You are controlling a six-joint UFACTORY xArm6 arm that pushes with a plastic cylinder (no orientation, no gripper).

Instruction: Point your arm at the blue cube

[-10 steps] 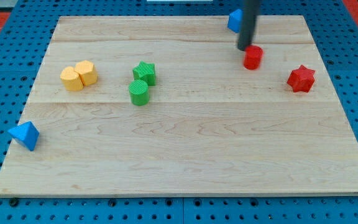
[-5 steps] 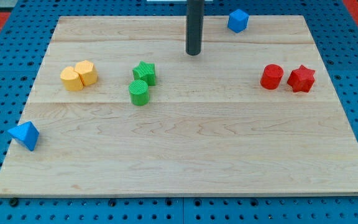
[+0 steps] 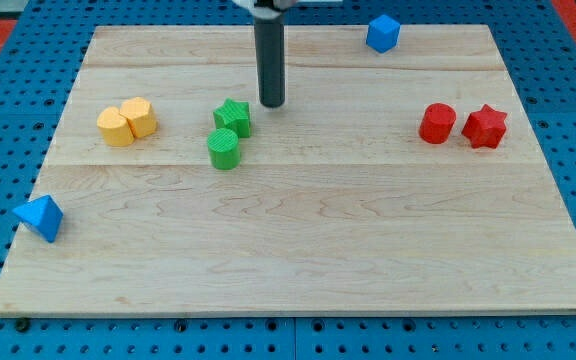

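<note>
The blue cube point(image 3: 382, 33) sits at the top edge of the wooden board point(image 3: 298, 250), right of centre. My tip point(image 3: 271, 103) stands far to its left and lower, just right of and above the green star point(image 3: 233, 117). The dark rod rises straight up from the tip out of the view's top.
A green cylinder point(image 3: 224, 149) sits just below the green star. Two yellow blocks point(image 3: 127, 122) lie at the left. A red cylinder point(image 3: 436, 123) and red star point(image 3: 485, 126) sit side by side at the right. A blue pyramid-like block point(image 3: 39, 217) lies at the board's lower left edge.
My tip has moved left and down, from beside the red cylinder and blue cube to next to the green star. The red cylinder was pushed right, up to the red star.
</note>
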